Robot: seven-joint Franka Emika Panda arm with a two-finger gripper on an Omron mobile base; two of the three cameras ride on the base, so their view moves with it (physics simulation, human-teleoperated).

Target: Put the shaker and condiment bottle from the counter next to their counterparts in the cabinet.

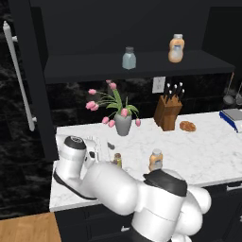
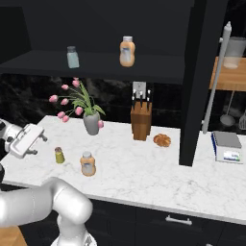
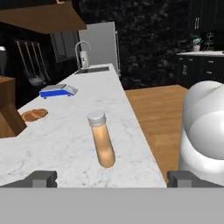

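- Jaws are spread wide with nothing between them: in the hand view the two dark tips sit far apart at the bottom corners, and the two-finger gripper (image 3: 112, 178) looks along the white marble counter (image 3: 65, 131) toward the small orange condiment bottle with the pale cap (image 3: 101, 139).
- From the right base camera the gripper (image 2: 41, 139) hangs over the counter's (image 2: 158, 175) left end, near the small yellow-olive shaker with the brownish cap (image 2: 59, 155) but not touching it.
- That shaker (image 1: 116, 159) stands upright close to the front edge, and the condiment bottle (image 1: 156, 159) is upright a bit to its right, also by the front edge (image 2: 88, 164).
- Up on the dark shelf board of the big black matte cabinet (image 1: 142, 66) you've got the pale blue-grey shaker with a grey cap (image 1: 129, 58) and, well apart to its right, a second orange bottle with a whitish label (image 1: 176, 48).
- Toward the counter's back edge: a grey vase of pink tulips (image 1: 122, 122), a wooden knife block (image 1: 168, 111) and a small bun (image 1: 187, 126). A blue-and-grey kitchen scale (image 1: 232, 116) sits at the right end.
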